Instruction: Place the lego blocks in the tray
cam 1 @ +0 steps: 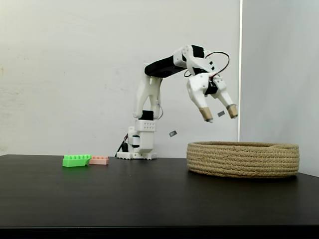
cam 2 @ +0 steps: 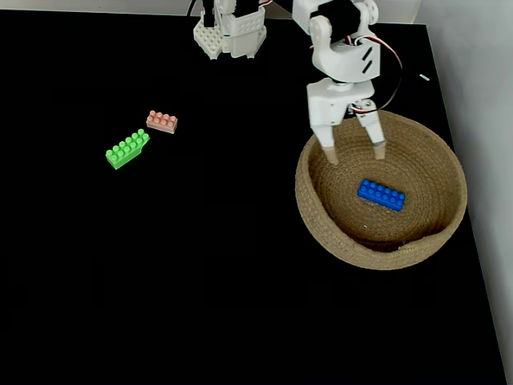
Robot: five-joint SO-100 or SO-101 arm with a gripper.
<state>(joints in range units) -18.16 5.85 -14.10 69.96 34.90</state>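
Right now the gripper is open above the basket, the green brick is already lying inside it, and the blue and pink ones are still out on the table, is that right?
Not quite: the colours are swapped. In a fixed view from above, the blue brick lies inside the basket, while the green brick and the pink brick are still out on the table. The gripper is indeed open above the basket.

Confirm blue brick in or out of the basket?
In. The blue brick lies flat on the floor of the basket, apart from the open end effector above the rim.
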